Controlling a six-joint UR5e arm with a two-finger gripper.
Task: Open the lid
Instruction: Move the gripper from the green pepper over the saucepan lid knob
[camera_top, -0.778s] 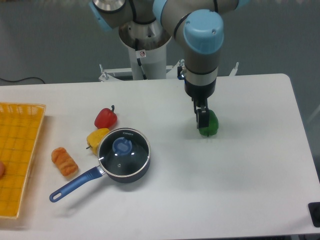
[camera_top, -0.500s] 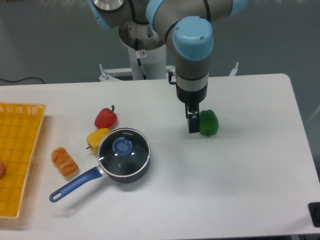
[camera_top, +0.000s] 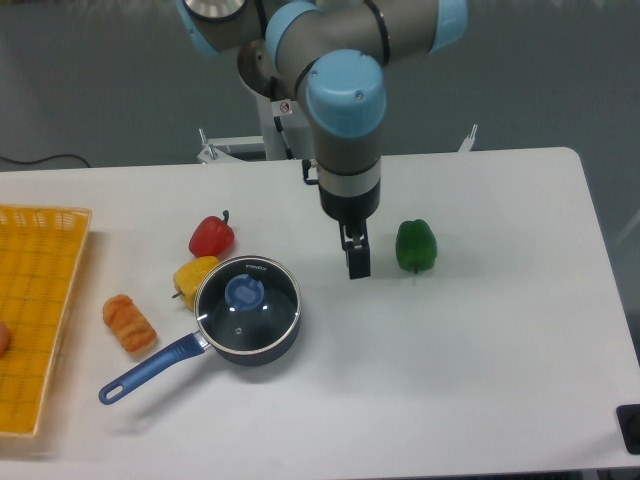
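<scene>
Because the gripper (camera_top: 357, 262) is seen edge-on from the fixed camera, its dark fingers merge into one narrow shape and I cannot tell whether the jaws are apart or together; nothing is visibly held. An orange item at the far left edge is cut off by the frame, inside the yellow basket (camera_top: 40, 300).

Compared with 0.5 s ago, the gripper has shifted left, away from the green pepper (camera_top: 416, 246), which now lies clear to its right rather than just beside it. The pepper and pan have not moved.

The lid (camera_top: 247, 301), a round clear glass disc with a thin metal rim and blue centre knob, sits closed on the dark saucepan (camera_top: 235, 335), down and to the left of the gripper, well apart. Further left of the gripper lie a glossy red pepper (camera_top: 211, 236), a yellow pepper (camera_top: 190, 275) touching the pan, and a ridged orange bread piece (camera_top: 129, 323). The table (camera_top: 480, 380) is plain matte white
</scene>
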